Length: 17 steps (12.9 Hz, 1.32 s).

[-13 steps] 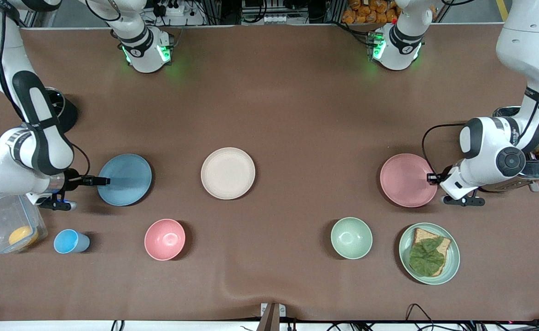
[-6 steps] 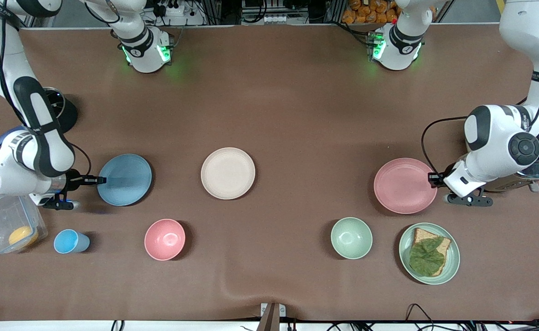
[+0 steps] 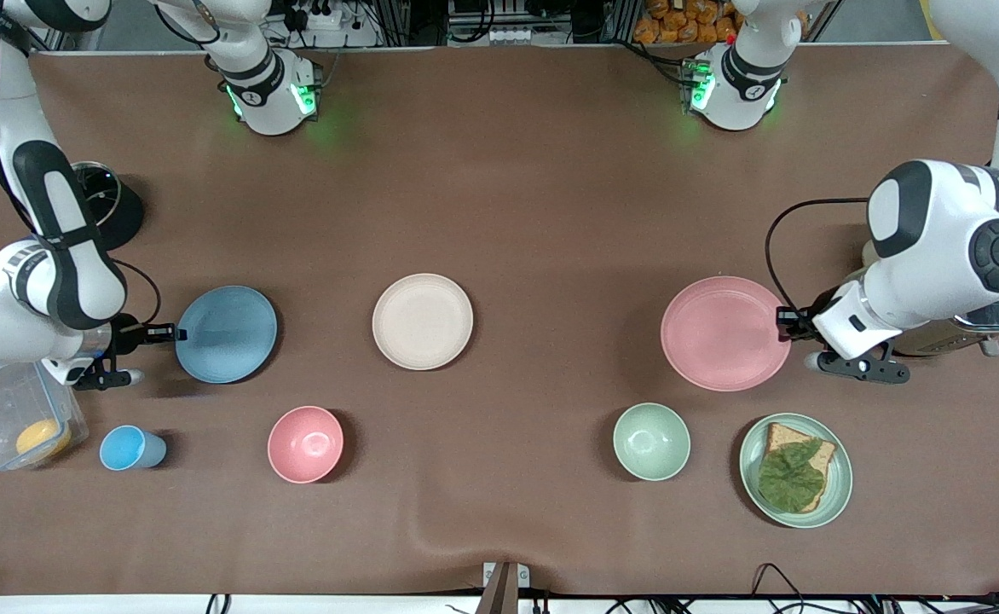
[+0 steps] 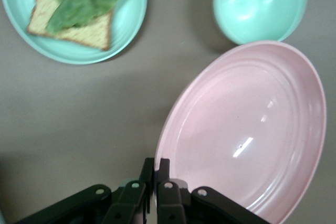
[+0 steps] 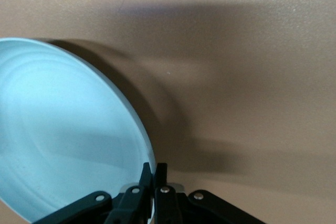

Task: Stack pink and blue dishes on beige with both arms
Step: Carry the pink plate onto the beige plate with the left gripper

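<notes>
Left gripper (image 3: 782,323): clenched on the rim of the pink plate (image 3: 725,333), which is held lifted and tilted above the table (image 3: 551,196), toward the left arm's end. In the left wrist view the fingers (image 4: 162,182) are seen pinched on the rim of the pink plate (image 4: 247,129).

Right gripper (image 3: 167,333): clenched on the rim of the blue plate (image 3: 227,333), toward the right arm's end of the table; the plate is seen tilted in the right wrist view (image 5: 68,135), with a shadow cast beneath it.

Beige plate (image 3: 422,321): laid flat on the table between the two held plates, untouched.

Other items, nearer the front camera: pink bowl (image 3: 305,443), green bowl (image 3: 651,441), green plate (image 3: 795,470) bearing toast with a leaf, blue cup (image 3: 131,448), clear box (image 3: 18,414).
</notes>
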Motion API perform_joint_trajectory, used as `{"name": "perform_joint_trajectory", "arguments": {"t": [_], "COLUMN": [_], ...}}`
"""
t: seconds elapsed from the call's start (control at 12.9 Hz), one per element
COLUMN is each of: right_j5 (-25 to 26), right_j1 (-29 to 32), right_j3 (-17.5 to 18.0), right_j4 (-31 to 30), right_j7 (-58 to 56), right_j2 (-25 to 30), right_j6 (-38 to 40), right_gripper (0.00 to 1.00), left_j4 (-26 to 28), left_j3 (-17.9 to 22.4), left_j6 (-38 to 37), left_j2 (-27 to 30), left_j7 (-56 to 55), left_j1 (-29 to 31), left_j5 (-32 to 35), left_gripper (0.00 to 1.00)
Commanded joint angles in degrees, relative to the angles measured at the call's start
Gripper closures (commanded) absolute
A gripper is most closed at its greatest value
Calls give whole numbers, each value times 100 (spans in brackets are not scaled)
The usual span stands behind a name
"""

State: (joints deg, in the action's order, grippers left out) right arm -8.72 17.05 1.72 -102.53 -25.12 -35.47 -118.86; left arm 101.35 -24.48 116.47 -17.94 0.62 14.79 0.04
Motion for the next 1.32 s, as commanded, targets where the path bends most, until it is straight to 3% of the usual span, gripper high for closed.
{"name": "perform_joint_trajectory", "arguments": {"t": [0.0, 0.23, 0.62, 0.93, 1.24], "right_j5": [-60, -68, -68, -77, -121], "right_j1": [105, 44, -70, -97, -88], "right_j3": [109, 118, 259, 268, 259], "right_j4": [372, 882, 1603, 1666, 1675], "right_j7": [-107, -107, -37, -98, -107], "right_j2": [14, 101, 251, 269, 260], "right_j6": [572, 1399, 2225, 2235, 2235], "right_gripper": [100, 100, 100, 100, 100], "left_j4": [-238, -466, -1116, -1599, -1724], "left_j3": [-459, -786, -743, -708, -647], "left_j6": [-142, -185, -177, -54, 848], "left_j2": [-61, -78, -701, -1290, -1975], "left_j7": [-525, -1342, -3162, -4156, -4895], "left_j1": [-46, -448, -1688, -2435, -3042], "left_j5": [-109, -48, 5, 22, 382], "left_gripper": [100, 100, 100, 100, 100]}}
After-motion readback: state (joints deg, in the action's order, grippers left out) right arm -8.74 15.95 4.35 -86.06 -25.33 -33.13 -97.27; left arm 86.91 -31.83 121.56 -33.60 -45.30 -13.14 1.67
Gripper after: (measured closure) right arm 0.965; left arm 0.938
